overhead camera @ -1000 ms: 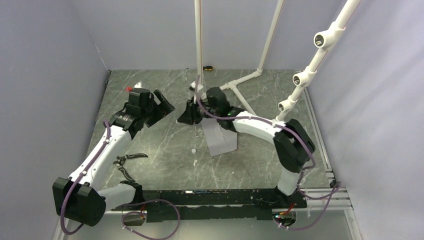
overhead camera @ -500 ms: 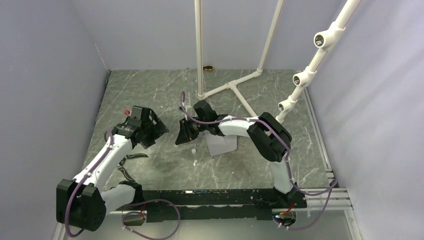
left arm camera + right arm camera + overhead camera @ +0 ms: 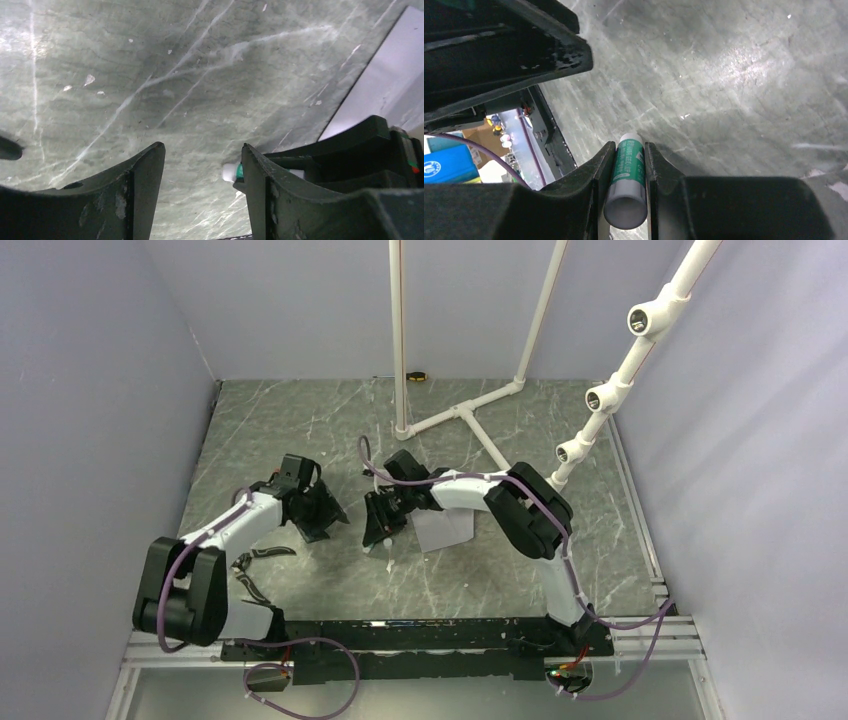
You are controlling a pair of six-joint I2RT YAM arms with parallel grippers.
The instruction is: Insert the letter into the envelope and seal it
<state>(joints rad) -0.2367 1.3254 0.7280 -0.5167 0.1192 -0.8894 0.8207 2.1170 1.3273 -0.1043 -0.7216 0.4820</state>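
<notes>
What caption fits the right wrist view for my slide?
Right gripper, fingers shut on a green-and-white glue stick, over the grey marbled table.

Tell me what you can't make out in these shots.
- Letter: no tan sheet in any view; possibly inside the envelope, can't tell.
- Envelope flap: top view, right arm covers its far part; sealed or not unclear.
- Glue stick label: right wrist view, too small to read.
- Yellow-black item at the table's far edge: too small to identify.
</notes>
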